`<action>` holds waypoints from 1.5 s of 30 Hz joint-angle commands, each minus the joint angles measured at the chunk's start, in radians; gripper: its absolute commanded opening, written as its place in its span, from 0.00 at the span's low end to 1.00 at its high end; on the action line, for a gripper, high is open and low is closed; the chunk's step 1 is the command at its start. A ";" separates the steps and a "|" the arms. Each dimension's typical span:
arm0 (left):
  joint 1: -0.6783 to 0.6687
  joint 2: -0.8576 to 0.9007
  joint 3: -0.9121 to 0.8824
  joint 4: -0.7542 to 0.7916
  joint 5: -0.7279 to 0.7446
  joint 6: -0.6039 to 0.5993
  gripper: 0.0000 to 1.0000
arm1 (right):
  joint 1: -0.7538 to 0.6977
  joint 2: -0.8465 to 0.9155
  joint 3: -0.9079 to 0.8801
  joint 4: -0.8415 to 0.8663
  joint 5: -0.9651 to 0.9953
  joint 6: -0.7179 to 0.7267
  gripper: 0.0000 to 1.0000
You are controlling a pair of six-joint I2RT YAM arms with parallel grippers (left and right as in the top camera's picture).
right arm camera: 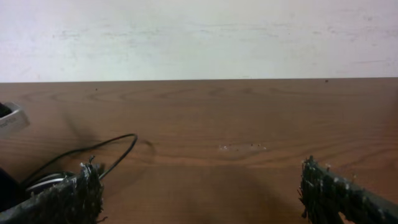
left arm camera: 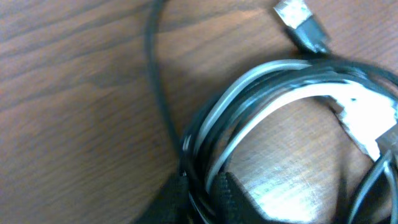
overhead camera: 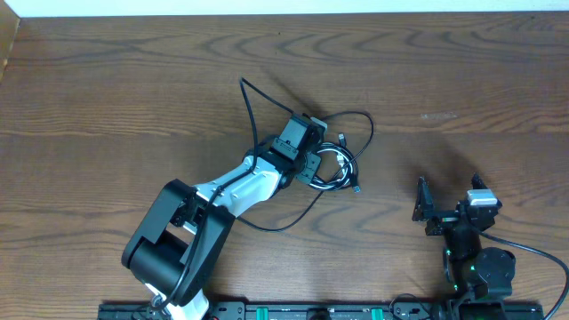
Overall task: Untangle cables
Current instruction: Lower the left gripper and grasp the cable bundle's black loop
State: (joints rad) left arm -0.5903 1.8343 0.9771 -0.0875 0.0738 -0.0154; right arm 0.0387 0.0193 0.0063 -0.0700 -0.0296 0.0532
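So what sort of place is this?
Probably a robotics lab bench: a left arm and right arm mounted at a wooden table, a plain white wall behind, and tangled cables as the workpiece.

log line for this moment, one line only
left tool: closing on cables, mid-table | right tool: open, empty, apart from cables | cables: tangled coil on table

Dark brown wood-grain tabletop (overhead camera: 107, 107). Carries one tangle of cables (overhead camera: 338, 167) near the middle: black strands coiled together with a white cord (left arm camera: 298, 93), lying flat on the wood. Sends one black loop (overhead camera: 252, 111) out to the right, another strand (overhead camera: 284, 227) trailing nearward. Shows a silver-tipped plug (left arm camera: 301, 22) just beside the coil and a faint pale scuff (overhead camera: 437, 116) well right of it.
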 commanded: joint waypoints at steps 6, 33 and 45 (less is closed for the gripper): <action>0.003 -0.039 0.022 -0.082 -0.196 -0.382 0.08 | 0.000 0.000 -0.001 -0.004 -0.003 0.005 0.99; 0.003 -0.135 0.015 -0.199 -0.212 0.046 0.80 | 0.000 0.000 -0.001 -0.004 -0.003 0.005 0.99; 0.003 -0.085 0.008 -0.175 -0.092 0.186 0.72 | 0.000 0.000 -0.001 -0.003 -0.003 0.005 0.99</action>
State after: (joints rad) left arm -0.5900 1.7229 0.9863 -0.2646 -0.0444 0.1104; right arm 0.0387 0.0193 0.0063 -0.0700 -0.0292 0.0532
